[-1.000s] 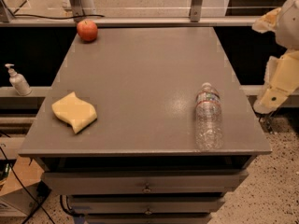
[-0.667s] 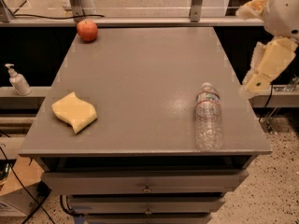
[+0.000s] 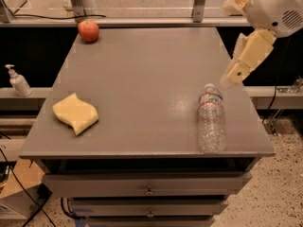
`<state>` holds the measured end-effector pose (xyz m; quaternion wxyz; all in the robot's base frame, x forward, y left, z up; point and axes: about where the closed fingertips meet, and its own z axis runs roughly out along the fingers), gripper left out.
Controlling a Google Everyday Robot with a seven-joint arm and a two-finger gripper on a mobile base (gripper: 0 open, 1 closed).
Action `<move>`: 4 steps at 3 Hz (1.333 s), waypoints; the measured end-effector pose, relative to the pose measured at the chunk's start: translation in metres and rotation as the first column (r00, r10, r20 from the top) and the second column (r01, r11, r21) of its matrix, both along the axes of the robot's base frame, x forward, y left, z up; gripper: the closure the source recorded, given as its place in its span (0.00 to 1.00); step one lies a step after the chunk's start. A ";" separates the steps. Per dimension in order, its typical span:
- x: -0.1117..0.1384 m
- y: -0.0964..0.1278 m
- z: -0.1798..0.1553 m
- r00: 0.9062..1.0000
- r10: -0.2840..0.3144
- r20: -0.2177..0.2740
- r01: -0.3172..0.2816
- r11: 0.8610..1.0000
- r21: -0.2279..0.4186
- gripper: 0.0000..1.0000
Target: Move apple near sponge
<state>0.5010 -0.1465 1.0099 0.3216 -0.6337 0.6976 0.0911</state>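
- The small round red-orange apple (image 3: 88,30) sat at the far left corner of the flat grey worktop (image 3: 147,74), close to the back edge.
- The flat pale yellow sponge with wavy edges (image 3: 75,113) lay near the front left of the worktop, close to the left edge. It was well apart from the apple, which was nearly straight behind it.
- A clear plastic water bottle (image 3: 211,122) lay on its side near the front right. Its cap pointed toward the back and its base was close to the front edge.
- The cream-coloured claw (image 3: 229,78) hung in the air at the right edge of the worktop, just beyond the bottle's cap end. It slanted down and to the left from a white arm joint at the upper right.
- The claw was open. Nothing was seen in it, and it touched neither apple nor sponge.
- A white pump bottle (image 3: 18,81) stood on a lower ledge left of the worktop.
- Grey drawers (image 3: 149,186) sat below the front edge.
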 end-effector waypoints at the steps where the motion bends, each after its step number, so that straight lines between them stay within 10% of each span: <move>1: 0.000 0.000 0.000 1.000 0.000 0.000 0.000 1.000 -0.001 0.00; 4: 0.064 0.111 -0.026 0.999 0.039 -0.006 -0.036 0.964 0.265 0.00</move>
